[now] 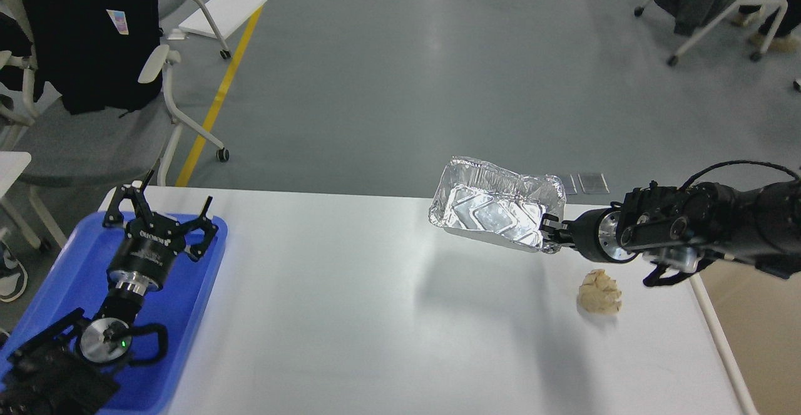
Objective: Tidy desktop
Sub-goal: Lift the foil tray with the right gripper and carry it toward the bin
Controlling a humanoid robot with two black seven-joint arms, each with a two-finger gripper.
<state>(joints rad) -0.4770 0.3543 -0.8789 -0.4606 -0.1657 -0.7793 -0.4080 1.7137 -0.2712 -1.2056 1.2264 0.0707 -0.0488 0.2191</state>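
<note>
While the right gripper [551, 232] pinches the crumpled rim of a foil tray [494, 205], that tray hangs tilted in the air above the far right part of the desktop [375, 315], its open side facing the camera. Near it, below the gripper, a crumpled beige paper ball [599, 292] lies on the white surface. Over the blue tray [56, 290] at the desktop's left end, the left gripper [161, 211] hovers with fingers spread, holding nothing
</note>
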